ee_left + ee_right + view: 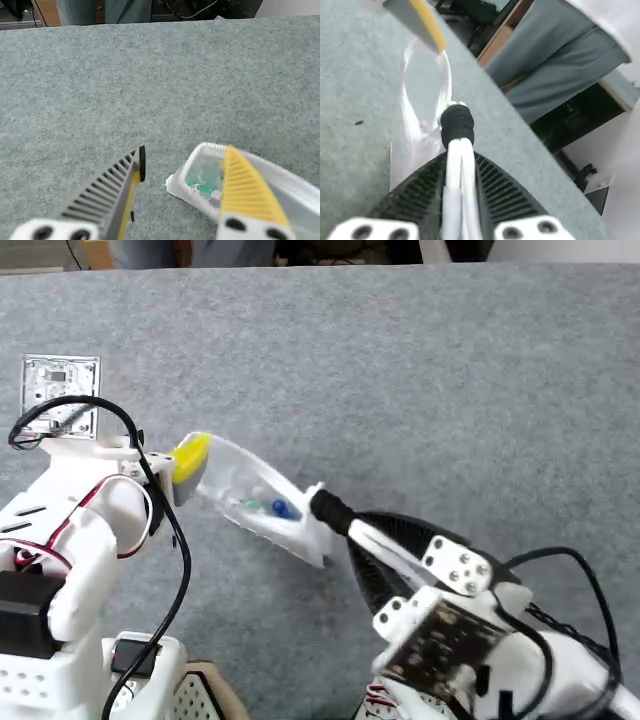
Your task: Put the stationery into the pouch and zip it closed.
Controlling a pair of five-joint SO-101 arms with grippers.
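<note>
A clear pouch (255, 502) lies slantwise on the grey table, with blue and green stationery (272, 507) showing through its side. My left gripper (185, 157) is open at the pouch's far-left end (200, 175). Its yellow finger (190, 460) lies over the pouch and its grey finger (117, 187) stands apart on the felt. My right gripper (460, 156) is shut on the white zipper cord (457, 165), just behind the cord's black bead (327, 506) at the pouch's other end.
A small white circuit board (60, 392) with a black cable sits on my left arm, above the grey felt table (450, 380). Open felt stretches across the back and right. The arms' bases fill the near edge.
</note>
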